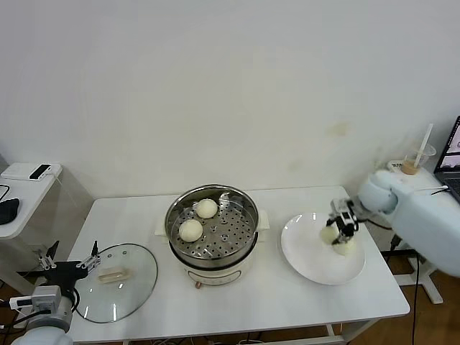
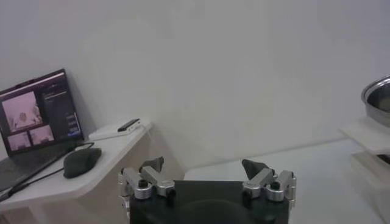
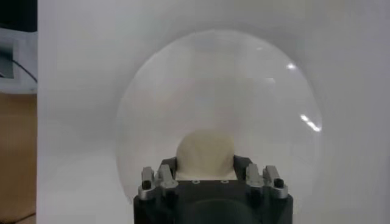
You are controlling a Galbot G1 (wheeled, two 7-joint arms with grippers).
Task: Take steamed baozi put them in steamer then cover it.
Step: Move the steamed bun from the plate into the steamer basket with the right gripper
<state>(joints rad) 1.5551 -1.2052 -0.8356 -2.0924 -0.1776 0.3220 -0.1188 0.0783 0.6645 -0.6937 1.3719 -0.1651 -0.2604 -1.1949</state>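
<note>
right pincer (image 1: 338,231) clamped on a baozi (image 3: 205,154) above plate (image 1: 302,251), 3 o'clock of steamer (image 1: 211,224) | bun likely soft, light: hold its sides gently | left pincer (image 1: 70,260) open, 8 o'clock by cover (image 1: 115,281)

Cream-white baozi (image 1: 191,230), shiny perforated steel steamer (image 1: 172,215), white plate (image 1: 305,259)

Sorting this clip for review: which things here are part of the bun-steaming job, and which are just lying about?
Part of the job:
- two buns in the steamer
- bun held in the right gripper, with another bun on the plate
- glass lid on the table, beside the open left gripper

Lying about:
- laptop
- mouse
- drink cup
</note>
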